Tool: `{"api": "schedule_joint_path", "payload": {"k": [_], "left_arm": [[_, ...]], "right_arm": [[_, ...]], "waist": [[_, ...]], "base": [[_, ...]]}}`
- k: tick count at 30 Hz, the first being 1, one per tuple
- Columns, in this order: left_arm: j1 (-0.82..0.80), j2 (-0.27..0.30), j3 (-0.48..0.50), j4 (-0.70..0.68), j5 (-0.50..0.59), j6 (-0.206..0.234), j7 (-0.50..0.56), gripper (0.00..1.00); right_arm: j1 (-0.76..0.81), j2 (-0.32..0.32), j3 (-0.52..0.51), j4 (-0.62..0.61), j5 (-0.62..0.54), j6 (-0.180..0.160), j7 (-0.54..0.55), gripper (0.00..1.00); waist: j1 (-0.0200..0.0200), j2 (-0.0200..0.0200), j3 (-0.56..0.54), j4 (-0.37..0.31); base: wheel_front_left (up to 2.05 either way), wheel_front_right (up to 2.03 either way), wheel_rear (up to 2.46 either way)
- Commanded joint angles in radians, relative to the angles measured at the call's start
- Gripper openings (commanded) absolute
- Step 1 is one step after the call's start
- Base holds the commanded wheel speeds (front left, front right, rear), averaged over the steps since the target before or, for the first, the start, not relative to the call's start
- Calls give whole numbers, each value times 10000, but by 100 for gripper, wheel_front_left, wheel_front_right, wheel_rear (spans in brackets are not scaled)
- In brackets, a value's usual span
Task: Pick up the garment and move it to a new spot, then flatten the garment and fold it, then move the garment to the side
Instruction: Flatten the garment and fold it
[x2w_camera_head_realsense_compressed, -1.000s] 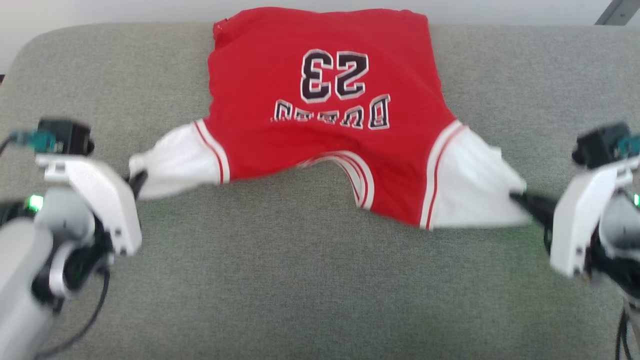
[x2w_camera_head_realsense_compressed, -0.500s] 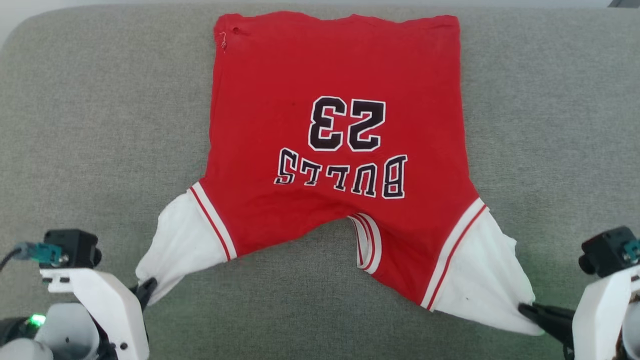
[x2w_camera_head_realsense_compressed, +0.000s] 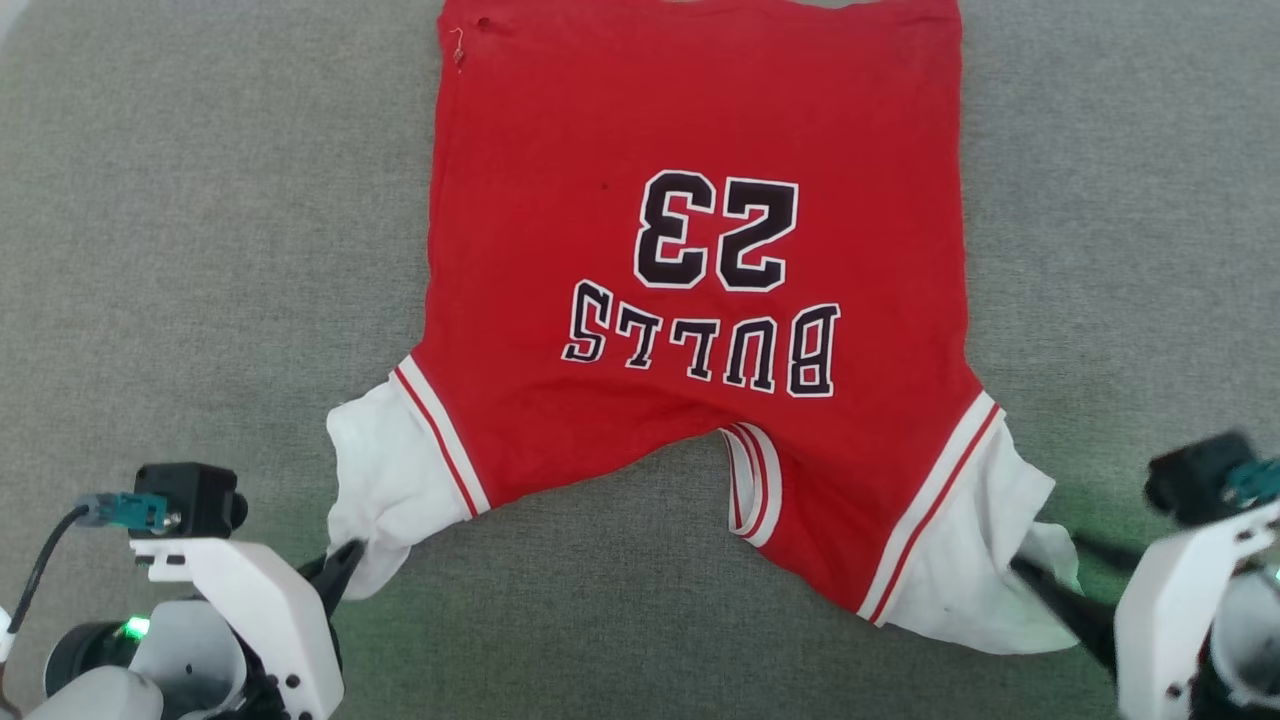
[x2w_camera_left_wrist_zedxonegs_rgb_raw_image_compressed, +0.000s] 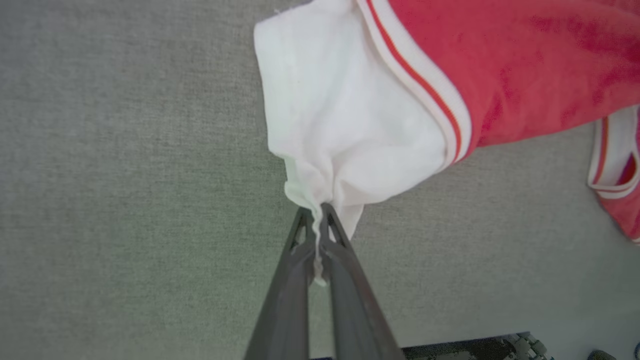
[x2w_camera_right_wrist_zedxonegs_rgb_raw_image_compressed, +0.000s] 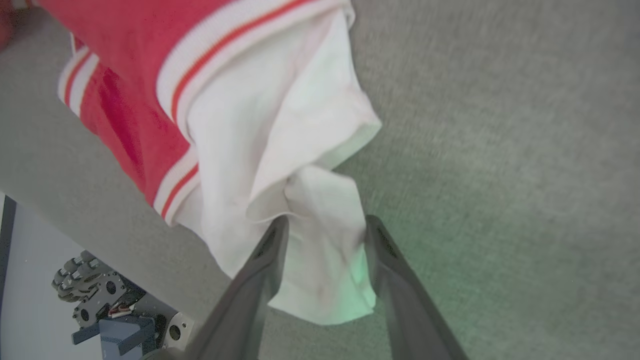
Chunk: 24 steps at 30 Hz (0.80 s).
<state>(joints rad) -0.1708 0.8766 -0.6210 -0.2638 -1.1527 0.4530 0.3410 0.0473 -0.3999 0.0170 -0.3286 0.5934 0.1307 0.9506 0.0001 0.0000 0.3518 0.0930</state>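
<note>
Wide grey cushion (x2w_camera_head_realsense_compressed: 200, 250), and the garment (x2w_camera_head_realsense_compressed: 700, 300) lies spread on it, long axis running away from the robot, collar nearest, hem far. "BULLS" and "23" read upside down. The left gripper (x2w_camera_left_wrist_zedxonegs_rgb_raw_image_compressed: 315, 210) pinches the left sleeve (x2w_camera_left_wrist_zedxonegs_rgb_raw_image_compressed: 340, 125); the right gripper (x2w_camera_right_wrist_zedxonegs_rgb_raw_image_compressed: 325, 225) gapes, the right sleeve (x2w_camera_right_wrist_zedxonegs_rgb_raw_image_compressed: 280, 150) loose between its fingers.
</note>
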Motion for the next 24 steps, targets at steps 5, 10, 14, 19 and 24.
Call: {"api": "schedule_joint_path", "payload": {"k": [5, 10, 14, 19, 24], "left_arm": [[-427, -226, -19, 68, 281, -322, -278, 0], [-870, -502, -145, 119, 482, -614, -336, 0], [-1323, -743, -334, 204, 745, -832, -254, 0], [-1907, -1142, -644, 421, 958, -1133, -121, 0], [-2321, -1448, -853, 559, 1138, -1371, -76, 0]], "right_arm": [[-949, -51, -390, -890, -507, 0, -426, 100], [-2504, 202, -629, -855, -1358, 0, -773, 100], [-4290, 315, -609, 234, -1819, 0, -1234, 100], [-6594, 229, -455, 2384, -2166, 0, -1788, 100], [-8326, -4, -201, 4384, -2415, -1, -2032, 100]], "waist": [[-1, 0, 216, 176], [-1, 0, 592, 403], [-1, 0, 932, 696], [-1, 0, 1344, 1196], [-1, 0, 1694, 1588]], "base": [[0, 0, 0], [0, 0, 0], [0, 0, 0], [0, 0, 0], [0, 0, 0]]}}
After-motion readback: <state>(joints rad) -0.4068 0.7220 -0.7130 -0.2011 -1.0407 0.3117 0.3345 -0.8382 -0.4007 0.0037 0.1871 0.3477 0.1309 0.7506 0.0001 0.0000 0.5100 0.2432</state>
